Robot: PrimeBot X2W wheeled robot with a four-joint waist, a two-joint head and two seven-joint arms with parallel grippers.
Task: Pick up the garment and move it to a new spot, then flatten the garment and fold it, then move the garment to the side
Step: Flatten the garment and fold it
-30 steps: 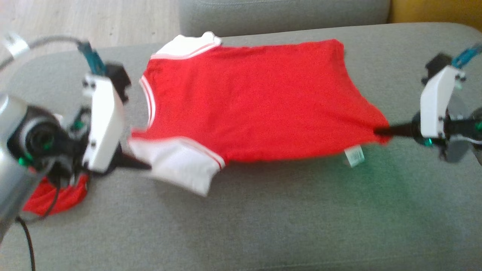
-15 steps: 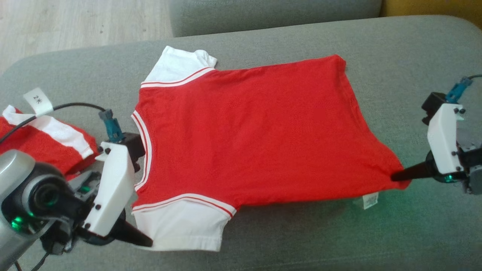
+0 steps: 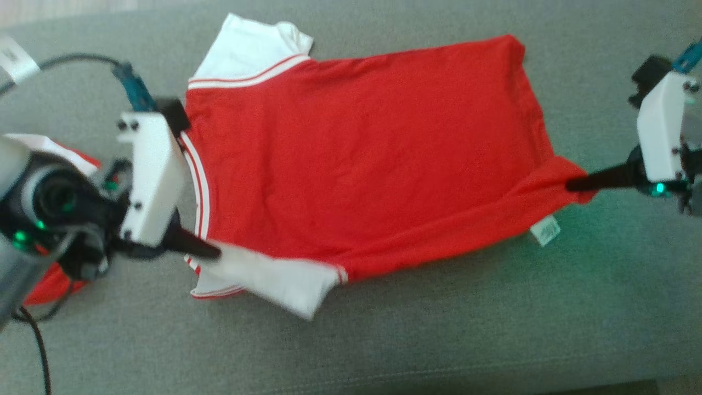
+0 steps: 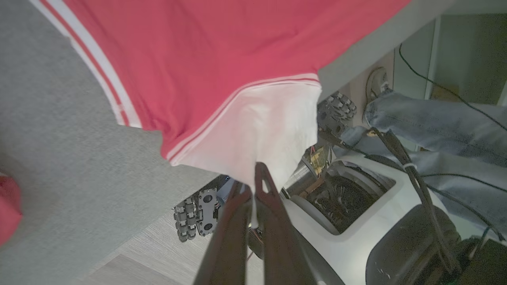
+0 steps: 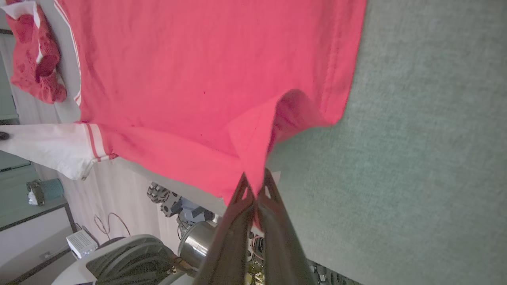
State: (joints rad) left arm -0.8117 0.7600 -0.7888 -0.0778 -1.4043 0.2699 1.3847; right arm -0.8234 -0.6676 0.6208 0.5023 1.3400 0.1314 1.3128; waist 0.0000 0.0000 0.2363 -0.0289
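— item one, the garment?
— red shirt [image 3: 356, 159] with white sleeves, spread flat across the grey cushion [image 3: 439, 329]. collar toward my left, hem toward my right.
— left gripper?
— my left gripper [image 3: 211, 252]: fingers pinched tight on the near white sleeve [image 3: 274, 277], which is raised off the cushion.
— right gripper?
— my right gripper [image 3: 573, 185]: fingers clamped on the near hem corner [image 3: 548, 167], cloth drawn into a ridge there. white label [image 3: 544, 231] just beside it.
— anything else?
— second red garment [image 3: 46, 282], crumpled, far left of the cushion.
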